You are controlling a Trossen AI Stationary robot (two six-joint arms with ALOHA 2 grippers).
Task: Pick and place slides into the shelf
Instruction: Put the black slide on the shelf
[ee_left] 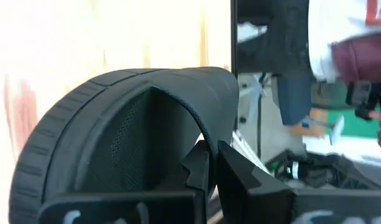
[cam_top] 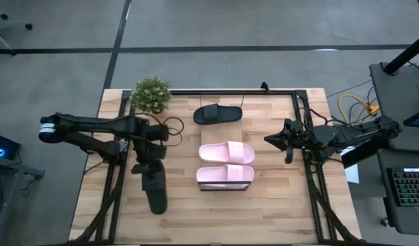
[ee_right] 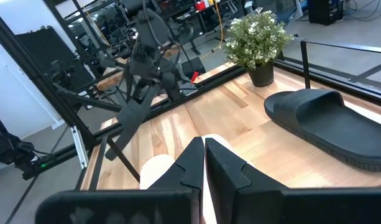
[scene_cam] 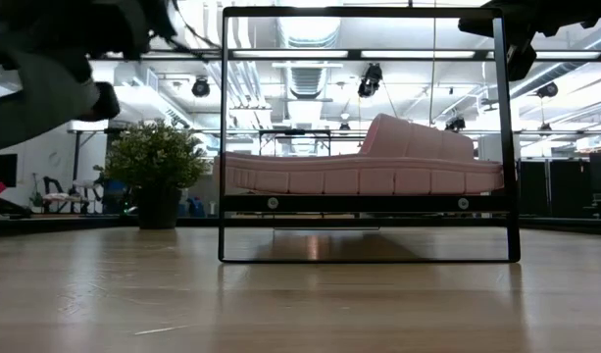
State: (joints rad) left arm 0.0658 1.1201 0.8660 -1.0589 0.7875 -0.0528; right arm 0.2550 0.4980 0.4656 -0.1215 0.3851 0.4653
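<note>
The left gripper point(cam_top: 154, 179) is clenching a black slide point(cam_top: 155, 191) by its strap above the table point(cam_top: 277, 212), left of the shelf point(cam_top: 220, 128); light, springy foam is likely flexing and swinging, while the right gripper point(cam_top: 269, 139) is idling, pinched closed.

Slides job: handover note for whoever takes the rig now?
Left end effector: shut on black slide, held over the table's left side, off the shelf.
Right end effector: shut, holding nothing, waiting right of the shelf.
Done: two pink slides and one black slide sit on the shelf.
Left: place the held black slide on the shelf.
</note>
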